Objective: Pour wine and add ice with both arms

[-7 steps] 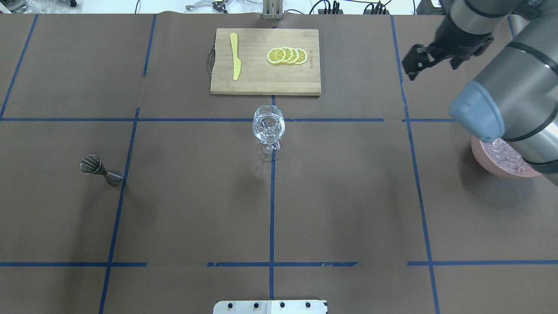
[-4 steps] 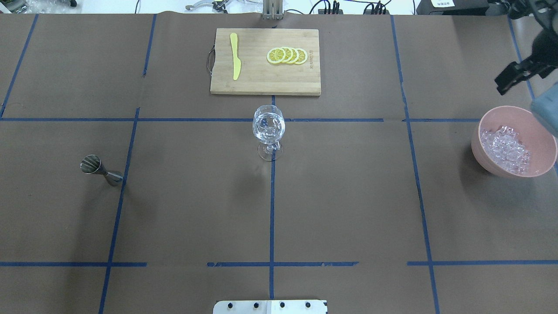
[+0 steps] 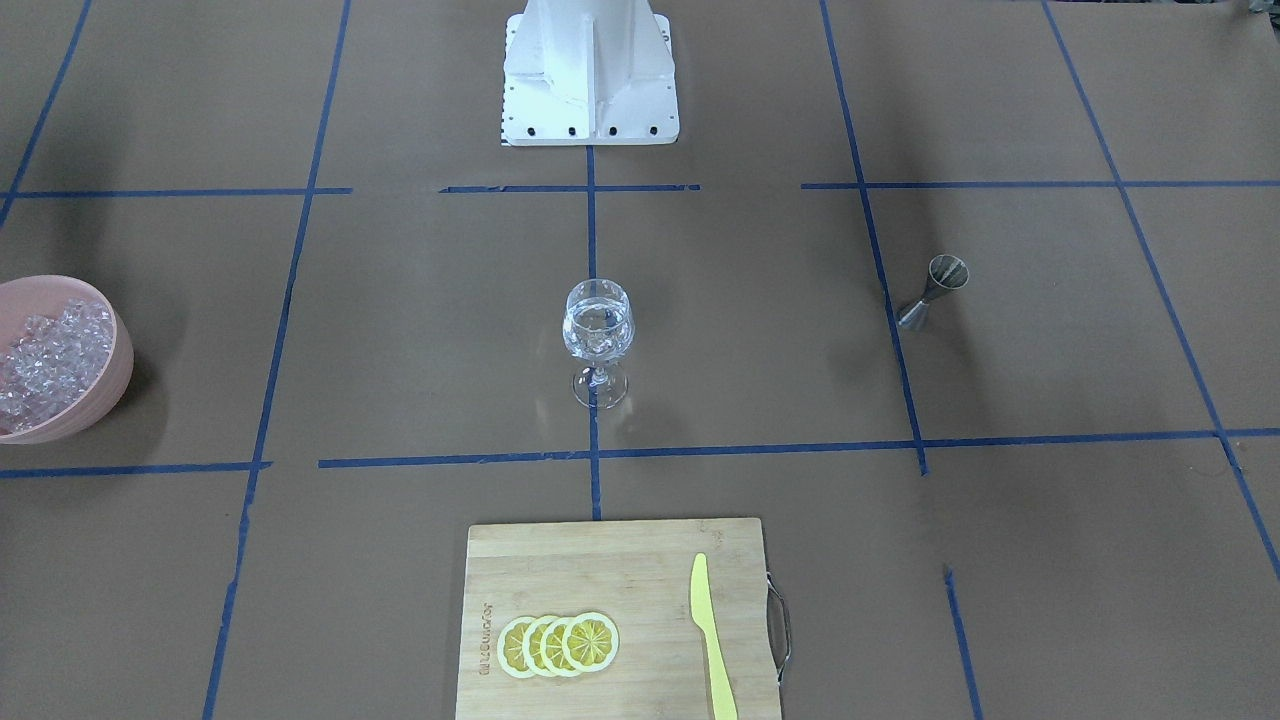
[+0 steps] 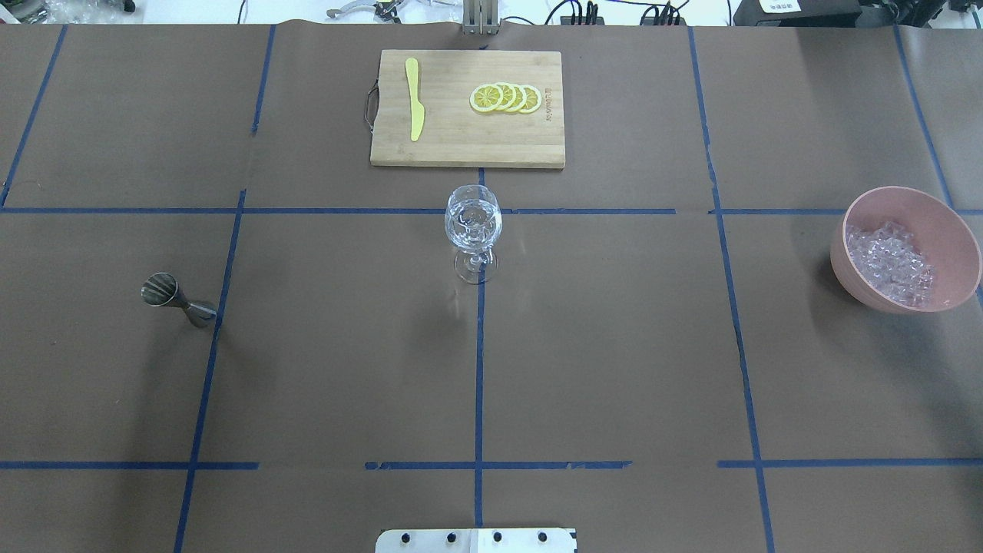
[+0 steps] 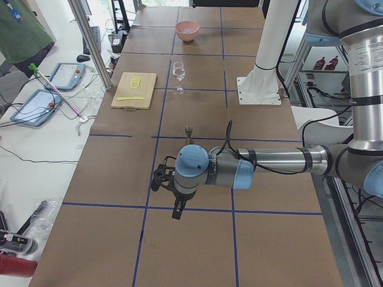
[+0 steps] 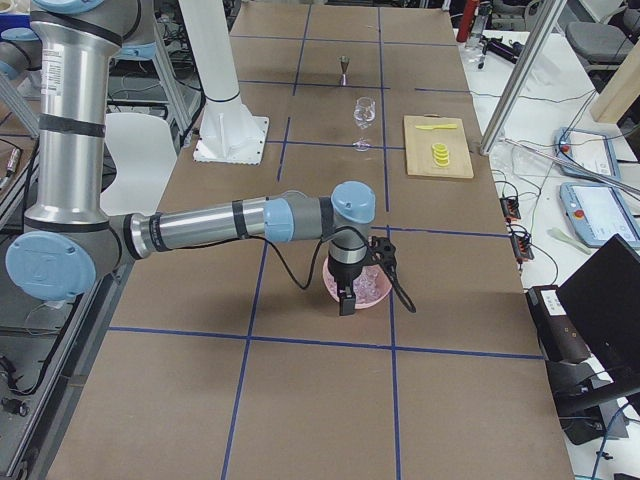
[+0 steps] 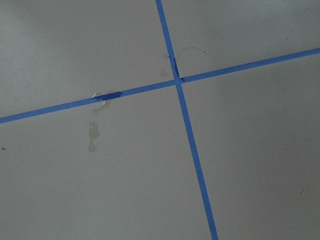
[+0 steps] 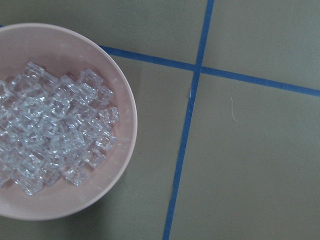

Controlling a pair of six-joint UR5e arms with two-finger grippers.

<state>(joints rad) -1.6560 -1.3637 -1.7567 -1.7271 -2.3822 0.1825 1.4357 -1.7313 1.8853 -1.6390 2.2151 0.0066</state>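
My left arm [image 5: 269, 160] reaches out level over my left end of the table, wrist bent so that my left gripper [image 5: 177, 209] points down beside a blue tape line; its wrist camera sees only brown paper and a tape crossing [image 7: 177, 82]. My right arm [image 6: 200, 228] also lies level, and my right gripper [image 6: 346, 300] hangs to the right of the pink bowl [image 4: 948, 223], which holds the ice [image 4: 891, 261] near my right end of the table. Both grippers show only in the side views, so I cannot tell whether either is open or closed. The wine glass [image 4: 473, 223] stands at the table's middle, well apart from the bowl and from the jigger [image 4: 177, 299]; the cutting board [image 4: 461, 150] lies beyond it. The glass's contents are clear and hard to make out. My right wrist view cuts off the bowl's left side.
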